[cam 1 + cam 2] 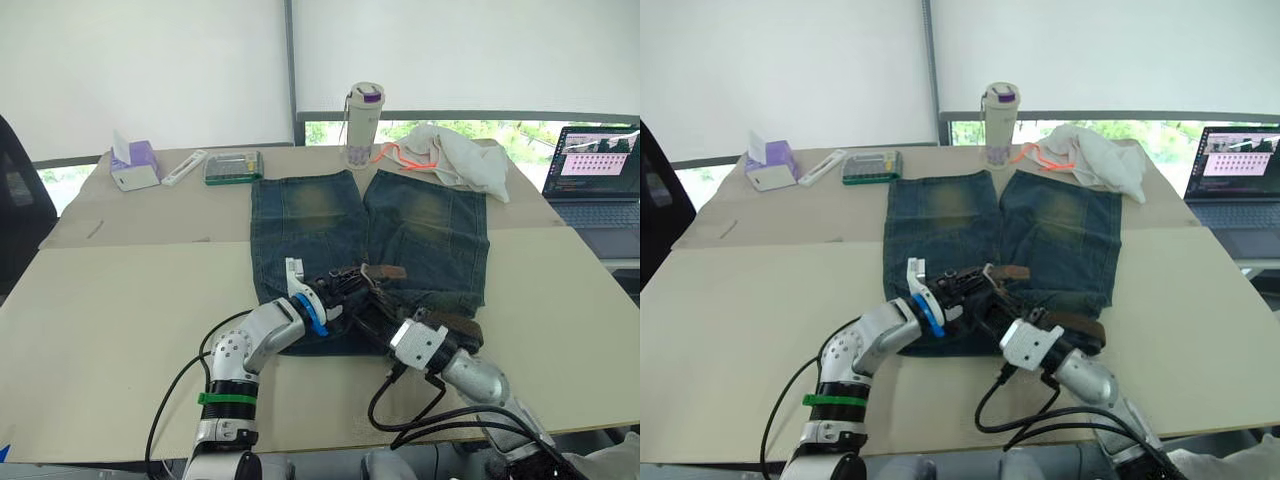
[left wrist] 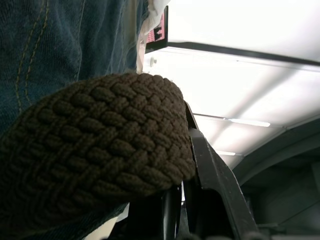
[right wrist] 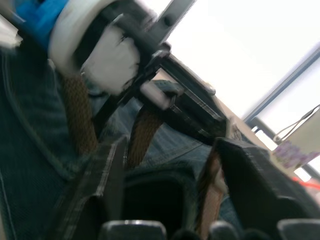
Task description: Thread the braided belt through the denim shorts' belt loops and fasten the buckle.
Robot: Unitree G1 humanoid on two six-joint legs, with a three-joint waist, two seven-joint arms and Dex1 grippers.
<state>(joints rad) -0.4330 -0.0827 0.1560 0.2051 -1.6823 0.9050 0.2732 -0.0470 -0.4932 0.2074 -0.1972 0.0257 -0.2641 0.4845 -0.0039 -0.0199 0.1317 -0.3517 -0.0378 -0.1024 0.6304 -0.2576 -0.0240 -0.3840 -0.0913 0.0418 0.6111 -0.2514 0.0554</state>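
The dark blue denim shorts (image 1: 420, 220) lie flat on the table, waistband toward me. The brown braided belt (image 1: 386, 270) crosses the waistband, and another stretch (image 1: 456, 322) shows to the right. My left gripper (image 1: 345, 286) is at the waistband's middle, shut on the belt, whose weave (image 2: 100, 150) rests against one black finger (image 2: 215, 180). Just right of it, my right gripper (image 1: 372, 316) stands open; its fingers (image 3: 107, 185) straddle folded denim and a belt strand (image 3: 210, 195). The buckle and the belt loops are hidden among the grippers.
Beyond the shorts stand a bottle (image 1: 363, 125) and a white cloth with orange cord (image 1: 455, 155). A tissue box (image 1: 135, 165), a white stick (image 1: 184, 167) and a green case (image 1: 233, 166) sit back left. A laptop (image 1: 598, 170) is far right. Black cables (image 1: 420, 410) trail near the front edge.
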